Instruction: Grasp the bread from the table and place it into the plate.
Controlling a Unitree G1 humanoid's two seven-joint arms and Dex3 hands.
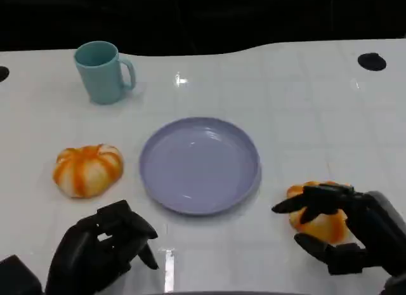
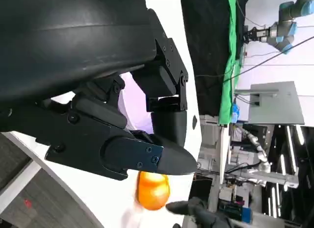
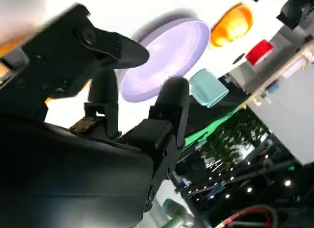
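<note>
Bread (image 1: 320, 224) on the glossy white table (image 1: 304, 111), right hand (image 1: 346, 235) opening beside it, dark backdrop beyond.

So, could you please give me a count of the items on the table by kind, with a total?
Bread rolls: 2, one left of the plate and one at the right hand
Plates: 1, lilac
Mugs: 1, teal
Total: 4
</note>
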